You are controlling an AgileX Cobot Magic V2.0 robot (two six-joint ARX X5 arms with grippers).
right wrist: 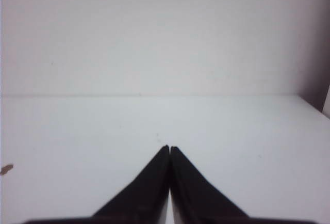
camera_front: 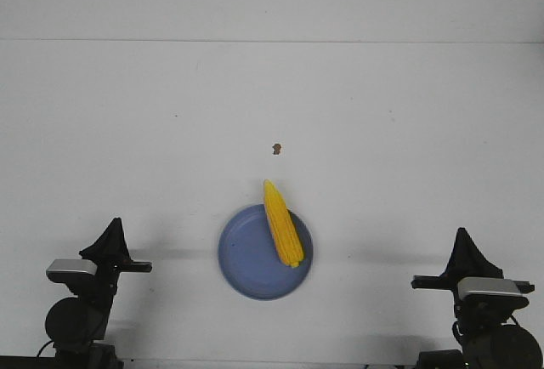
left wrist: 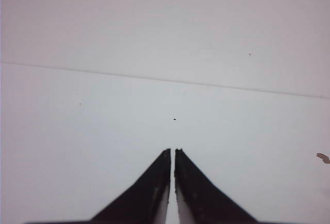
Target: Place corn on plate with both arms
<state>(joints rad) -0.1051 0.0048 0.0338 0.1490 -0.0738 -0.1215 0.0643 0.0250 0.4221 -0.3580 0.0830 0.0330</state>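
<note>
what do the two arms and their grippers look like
Both arms are matte black with rounded joint housings. The left arm and right arm each carry a silver-grey plate. The left gripper and right gripper have two black, tapering, pointed fingers.

Even, bright overhead light; white table [camera_front: 382,131] slightly washed out, no hard glare. Soft faint shadows flank the plate [camera_front: 246,267] at lower centre. Both wrist views soft, pinkish cast, corners darkened. Fingers [left wrist: 198,195] at the bottom edge blurred, out of focus.
</note>
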